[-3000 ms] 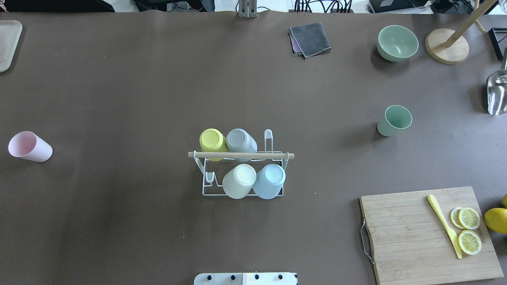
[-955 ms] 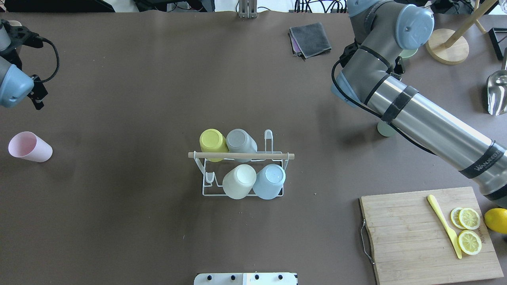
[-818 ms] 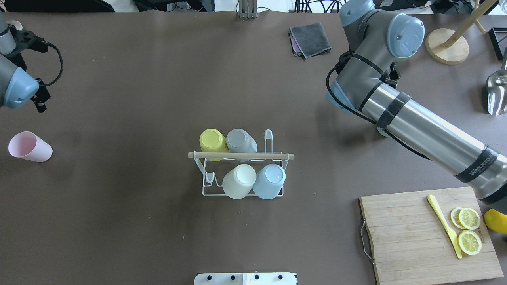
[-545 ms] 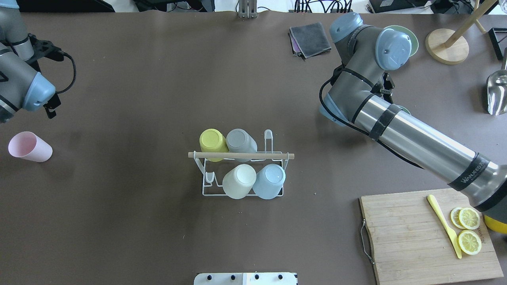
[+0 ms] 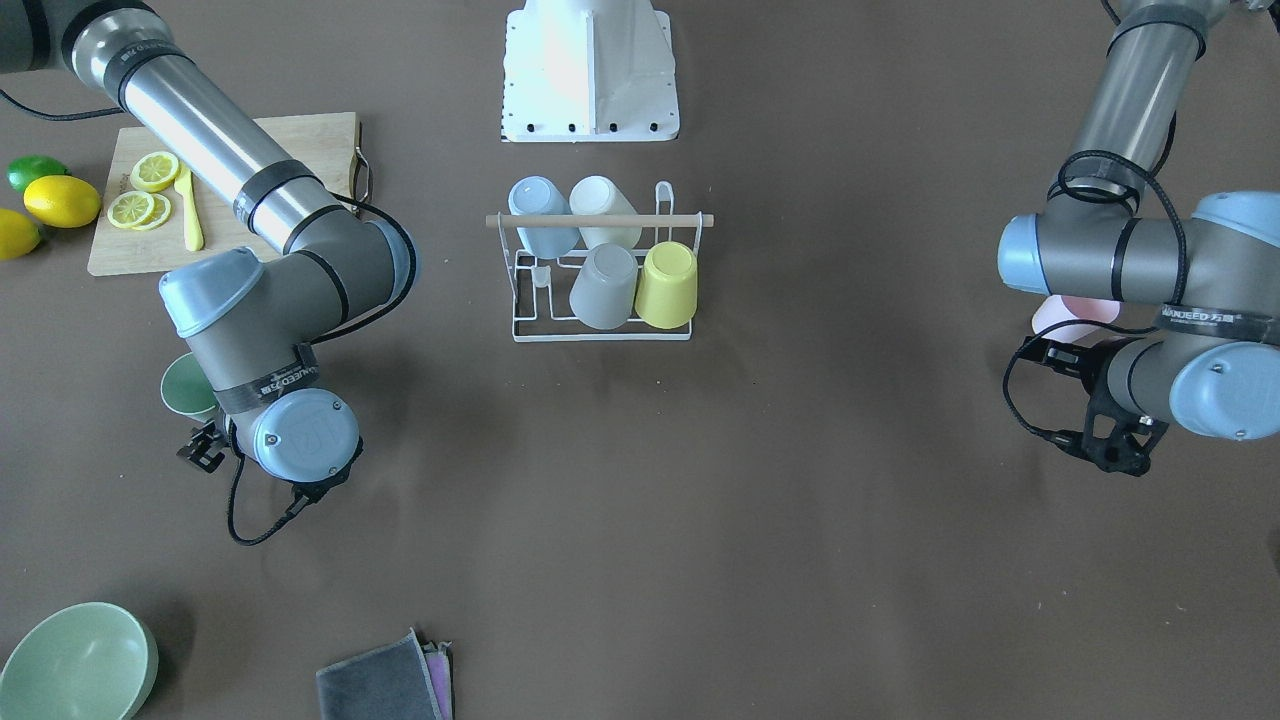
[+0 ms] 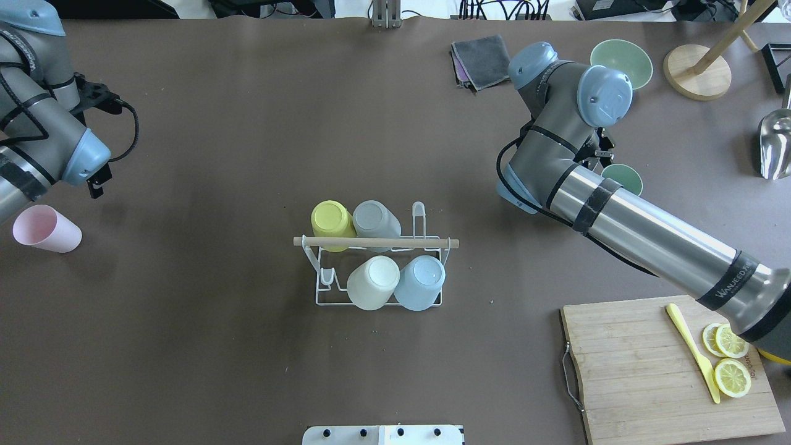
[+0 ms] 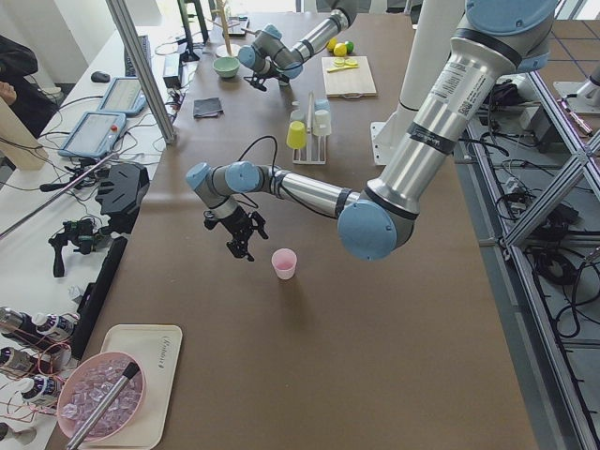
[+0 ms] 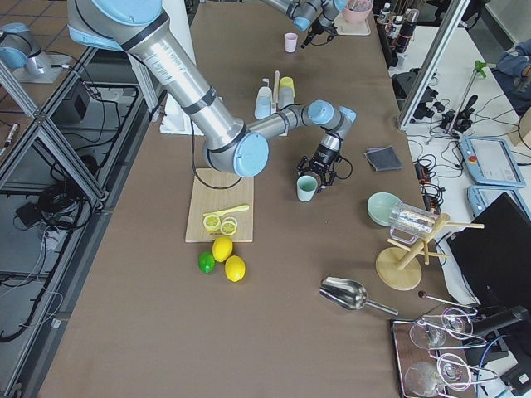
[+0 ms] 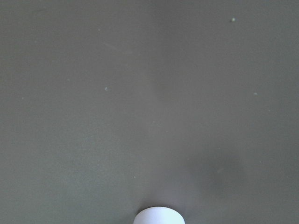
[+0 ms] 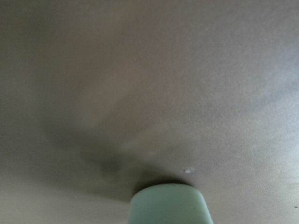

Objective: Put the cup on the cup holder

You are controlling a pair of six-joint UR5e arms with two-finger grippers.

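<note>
The cup holder (image 6: 376,242) is a white wire rack with a wooden rod, mid-table, also in the front view (image 5: 600,221). It carries upturned yellow, grey, cream and light-blue cups. A pink cup (image 6: 46,228) stands upright at the far left. A green cup (image 6: 623,179) stands on the right. My left gripper (image 7: 241,246) hovers just beyond the pink cup (image 7: 284,263). My right gripper (image 8: 318,174) hovers at the green cup (image 8: 307,188). Both are open. Each wrist view shows only its cup's edge, the pink cup (image 9: 158,215) and the green cup (image 10: 169,204).
A cutting board (image 6: 642,377) with lemon slices and a yellow knife sits front right. A green bowl (image 6: 630,54), a grey cloth (image 6: 482,60), a wooden stand base (image 6: 697,73) and a metal scoop (image 6: 775,143) stand at the back right.
Both arms came into view and swung inward. The left wrist dropped toward the pink cup, the right wrist pulled in over the green cup. No cup has moved.
</note>
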